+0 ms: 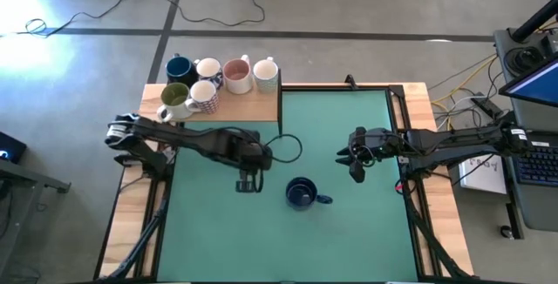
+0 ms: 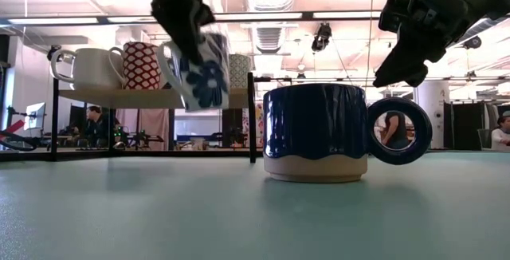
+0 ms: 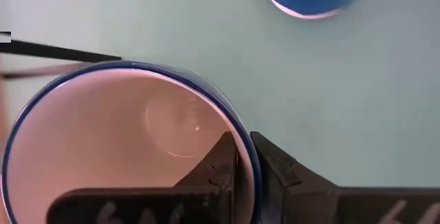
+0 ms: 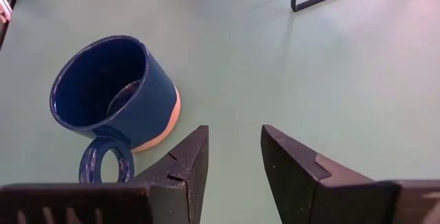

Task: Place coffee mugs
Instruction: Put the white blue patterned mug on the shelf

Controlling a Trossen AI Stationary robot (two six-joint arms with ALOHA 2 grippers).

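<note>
Now, front of counter (image 1: 366,232): bare green mat, nothing on it nearest me.
Blue mug (image 1: 301,194): stands upright on the mat near the middle, handle toward the right arm's side; dark blue glaze over a pale unglazed foot in the low view (image 2: 315,132); free of both arms.
Left end effector (image 1: 249,182): just beside the blue mug on its left, clamped on the rim of a flowered mug (image 2: 203,72), one finger inside the wall and one outside.
Flowered mug: white with a blue flower pattern and a blue rim, pale inside (image 3: 117,148); it hangs tilted, clear of the mat, under the left arm.
Right end effector (image 1: 353,158): up off the mat, beyond and to the right of the blue mug, fingers (image 4: 182,172) spread apart with nothing between them; the blue mug sits near them in the wrist view (image 4: 113,93).
Shelf (image 1: 253,105): raised wooden shelf at the far left corner of the counter.
Shelf mugs: six grouped there, a dark blue one (image 1: 180,69), a white one (image 1: 208,69), a pink-inside one (image 1: 237,75), a white one (image 1: 265,74), an olive-inside one (image 1: 175,98) and a patterned one (image 1: 203,96).
Room behind: a person (image 2: 97,120) seated far off.
</note>
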